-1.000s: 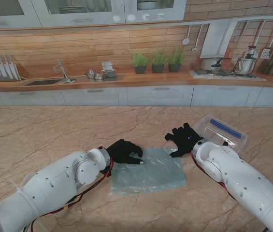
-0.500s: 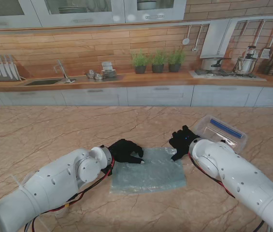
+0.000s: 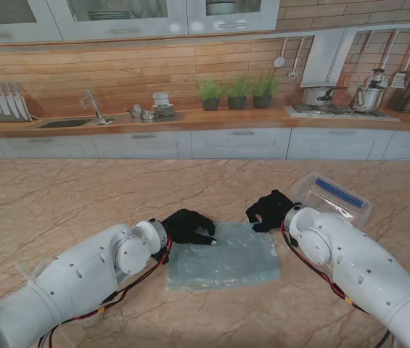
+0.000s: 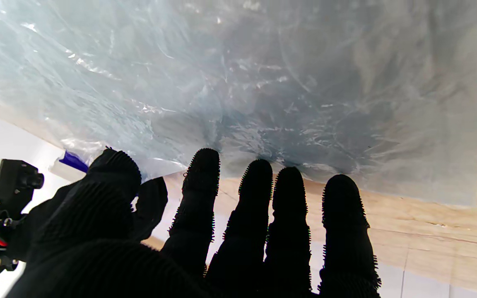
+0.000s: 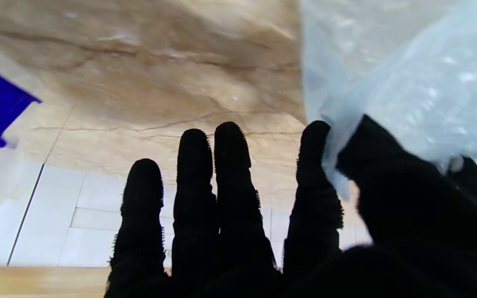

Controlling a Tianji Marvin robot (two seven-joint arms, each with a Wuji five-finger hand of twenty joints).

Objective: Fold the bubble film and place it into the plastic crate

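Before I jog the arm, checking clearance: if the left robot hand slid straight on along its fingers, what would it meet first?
The bubble film. The left robot hand has its fingertips right at the film's near edge, apparently already touching it; depth is uncertain.

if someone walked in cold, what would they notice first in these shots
Probably the pale blue bubble film lying flat in the middle of the marble table, with a black-gloved hand at each far corner: the left hand and the right hand. Next, the clear plastic crate just right of the film, with a blue strip on it.
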